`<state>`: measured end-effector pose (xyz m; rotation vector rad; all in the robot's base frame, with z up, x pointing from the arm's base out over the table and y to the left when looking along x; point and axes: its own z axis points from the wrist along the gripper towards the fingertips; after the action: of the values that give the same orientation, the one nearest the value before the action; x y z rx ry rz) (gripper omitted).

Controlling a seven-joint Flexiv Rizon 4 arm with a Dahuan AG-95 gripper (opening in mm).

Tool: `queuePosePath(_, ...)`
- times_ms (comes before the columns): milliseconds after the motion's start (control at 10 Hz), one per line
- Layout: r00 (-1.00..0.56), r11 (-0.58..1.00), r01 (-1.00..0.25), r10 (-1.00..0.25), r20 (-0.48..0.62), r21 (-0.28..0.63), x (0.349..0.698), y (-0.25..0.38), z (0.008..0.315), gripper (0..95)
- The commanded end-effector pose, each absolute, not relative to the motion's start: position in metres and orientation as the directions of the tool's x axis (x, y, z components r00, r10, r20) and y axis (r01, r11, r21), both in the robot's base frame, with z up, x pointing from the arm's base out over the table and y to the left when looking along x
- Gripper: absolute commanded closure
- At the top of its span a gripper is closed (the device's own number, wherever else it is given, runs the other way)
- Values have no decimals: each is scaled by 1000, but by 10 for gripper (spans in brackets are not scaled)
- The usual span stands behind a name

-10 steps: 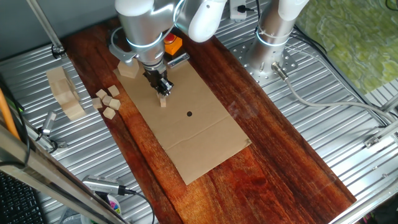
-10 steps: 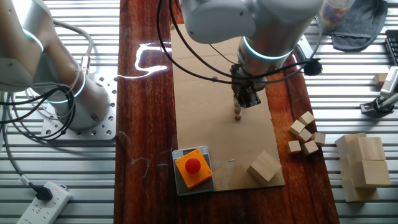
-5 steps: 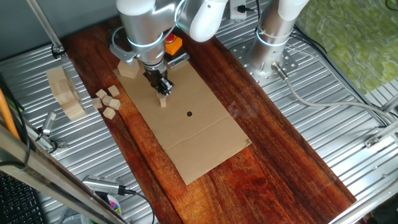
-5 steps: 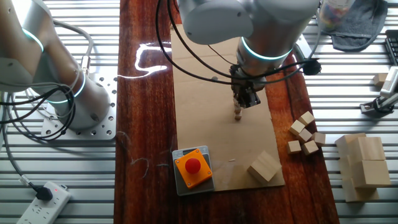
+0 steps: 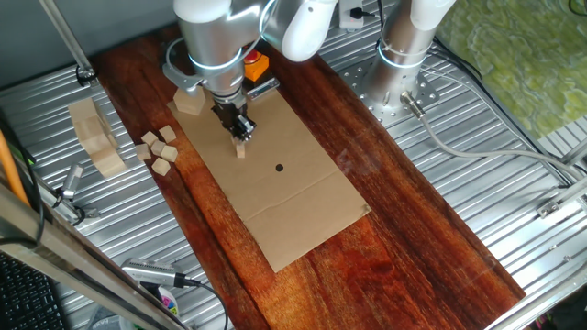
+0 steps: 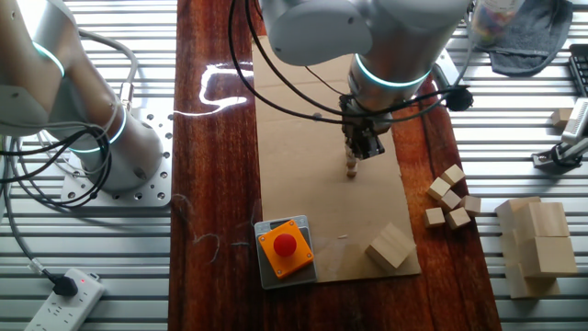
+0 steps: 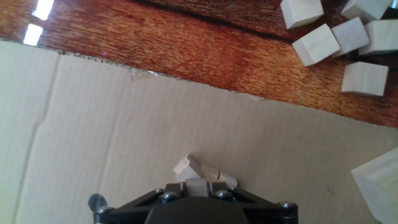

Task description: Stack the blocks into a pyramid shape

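Note:
My gripper [image 5: 240, 129] points straight down over the cardboard sheet [image 5: 293, 202]. Its jaws stand close together on a tiny pale wooden block [image 7: 196, 183], and the gripper [image 7: 196, 189] fills the bottom of the hand view. Right under it two more small blocks [image 7: 186, 166] [image 7: 214, 175] lie together on the cardboard, showing as a little pile [image 5: 240, 150] [image 6: 351, 168] below the gripper [image 6: 360, 147]. Several loose blocks [image 5: 157, 148] [image 6: 450, 197] [image 7: 323, 43] lie on the dark wood beside the cardboard.
A wooden cube [image 5: 190, 103] [image 6: 390, 246] sits on the cardboard's corner. Beside it is a red button on an orange box [image 6: 285, 248]. Big pale wooden slabs [image 5: 95, 137] [image 6: 537, 241] rest on the metal table. A second arm's base [image 5: 399, 64] stands at the back.

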<state>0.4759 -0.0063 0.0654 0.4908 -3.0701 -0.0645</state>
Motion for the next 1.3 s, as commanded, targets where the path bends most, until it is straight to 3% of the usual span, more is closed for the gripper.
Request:
queuePosePath(100,-958,958,-284,-285,29,46,476,-7,65,950)
queuePosePath(1300,-975,975,-220,-221,24,37,476,-7,67,950)
